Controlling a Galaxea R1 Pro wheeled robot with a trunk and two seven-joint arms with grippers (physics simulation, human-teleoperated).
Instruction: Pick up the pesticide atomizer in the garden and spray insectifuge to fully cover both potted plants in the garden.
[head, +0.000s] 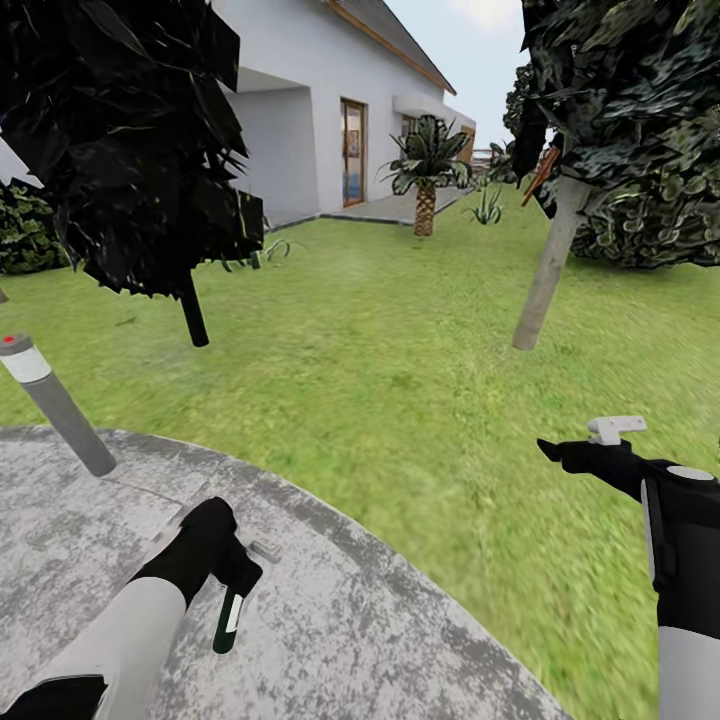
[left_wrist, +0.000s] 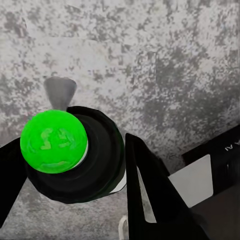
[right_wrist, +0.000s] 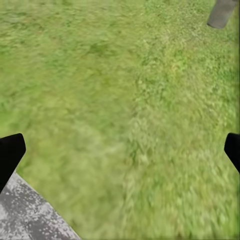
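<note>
Over the stone patio (head: 380, 620), my left gripper (head: 235, 585) seems clamped on the pesticide atomizer (head: 228, 620); right gripper (head: 575, 455) fingers apart. I'd carry it level until the plants appear

Both arms have pale grey forearm shells, black wrists and black hands with white fittings.

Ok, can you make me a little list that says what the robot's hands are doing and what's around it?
left gripper: shut on the pesticide atomizer, bottle pointing down
right gripper: open, nothing in it, over the lawn
under the bottle: grey stone patio
nearby: grey lamp post at the patio edge
far off: white house, palm, trees
potted plants: can't pick them out
</note>
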